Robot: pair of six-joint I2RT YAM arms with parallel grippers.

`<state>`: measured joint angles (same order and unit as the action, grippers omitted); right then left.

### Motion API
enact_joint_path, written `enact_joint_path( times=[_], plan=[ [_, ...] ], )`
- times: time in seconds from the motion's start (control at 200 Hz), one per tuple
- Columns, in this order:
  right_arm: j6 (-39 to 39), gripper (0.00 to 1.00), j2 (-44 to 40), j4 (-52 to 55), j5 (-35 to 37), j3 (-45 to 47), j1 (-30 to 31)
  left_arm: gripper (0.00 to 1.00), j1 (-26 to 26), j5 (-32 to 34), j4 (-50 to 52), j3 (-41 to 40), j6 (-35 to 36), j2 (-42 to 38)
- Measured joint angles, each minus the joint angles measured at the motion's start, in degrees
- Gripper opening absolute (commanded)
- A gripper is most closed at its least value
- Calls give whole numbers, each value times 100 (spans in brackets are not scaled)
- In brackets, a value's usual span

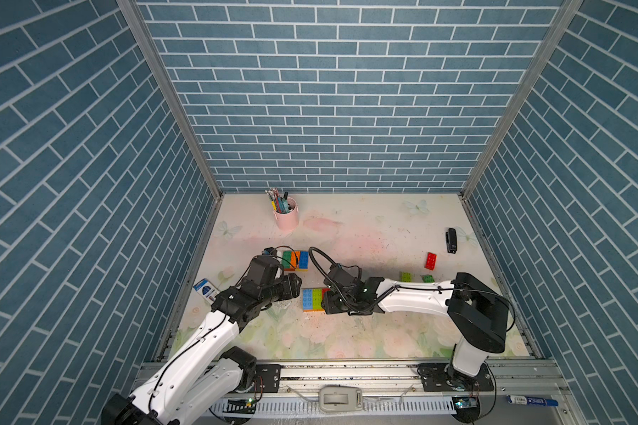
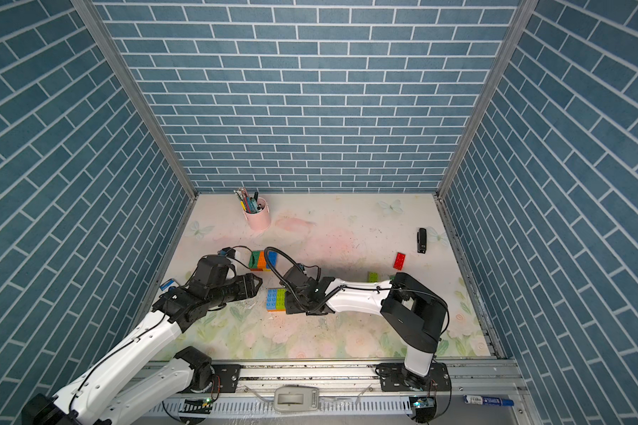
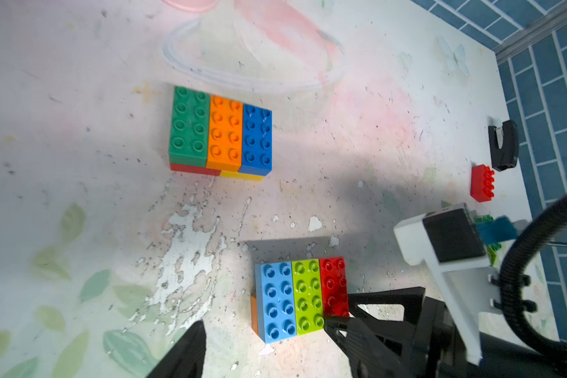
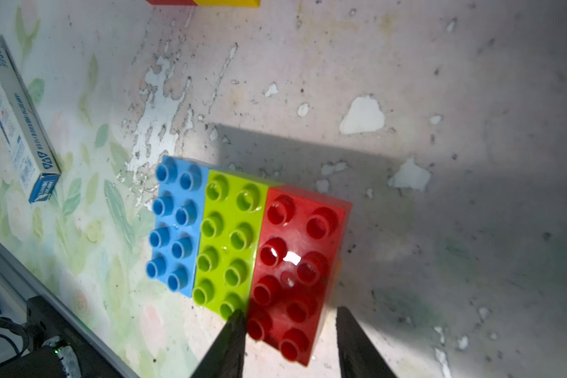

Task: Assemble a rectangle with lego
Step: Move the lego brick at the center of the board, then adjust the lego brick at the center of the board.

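A near lego block [image 1: 313, 298] of light blue, lime and red bricks on an orange base lies mid-table; it also shows in the left wrist view [image 3: 288, 301]. My right gripper [image 4: 288, 314] is open and straddles the near end of its red brick [image 4: 295, 248]. One finger [image 4: 233, 337] touches the brick, and a slit of table shows at the other. A far lego block [image 1: 295, 259] has green, orange and blue bricks on top of red and yellow ones. My left gripper [image 3: 275, 356] is open and empty, just left of the near block. A loose red brick [image 1: 431, 260] and green bricks [image 1: 406, 276] lie to the right.
A pink pen cup [image 1: 286, 217] stands at the back. A black stapler [image 1: 451, 240] lies at the right wall, and a small blue-white box [image 1: 205, 289] lies by the left wall. A blue marker [image 1: 531, 400] rests on the front rail. Both arms crowd the near block.
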<state>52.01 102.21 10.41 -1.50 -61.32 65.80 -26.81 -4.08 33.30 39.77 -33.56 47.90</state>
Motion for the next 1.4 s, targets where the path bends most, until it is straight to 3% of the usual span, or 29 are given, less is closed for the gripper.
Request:
enact_joint_path(
  times=[0.23, 0.525, 0.63, 0.755, 0.885, 1.025, 1.125, 1.205, 1.285, 1.4],
  plan=[
    [9, 45, 378, -125, -68, -400, 85, 70, 7, 682, 605, 654, 203, -90],
    [24, 45, 990, -190, -160, -1141, 232, 70, 103, 1106, 1019, 815, 422, -162],
    [22, 49, 1078, -162, -177, -1270, 247, 70, 118, 1176, 1093, 844, 474, -166],
    [-11, 61, 1056, -15, -175, -1333, 240, 71, 151, 1198, 1132, 901, 522, -162],
    [-155, 66, 566, 317, -109, -1158, 157, 74, 162, 1193, 1169, 1067, 634, -114],
    [-358, 66, -909, 817, 87, -684, -195, 81, 96, 1189, 1047, 1263, 866, 50],
    [-455, 62, -2098, 1279, 365, -173, -879, 88, -551, 1458, 713, 1305, 1121, 387],
    [-568, 62, -2900, 2006, 732, 269, -1685, 91, -1587, 1731, 208, 1320, 1397, 953],
    [-664, 63, -3327, 2761, 1034, 590, -2358, 91, -2430, 1919, -321, 1388, 1635, 1781],
    [-813, 64, -3560, 3477, 1040, 992, -3016, 91, -3161, 1996, -1064, 1416, 1873, 2949]
  ],
)
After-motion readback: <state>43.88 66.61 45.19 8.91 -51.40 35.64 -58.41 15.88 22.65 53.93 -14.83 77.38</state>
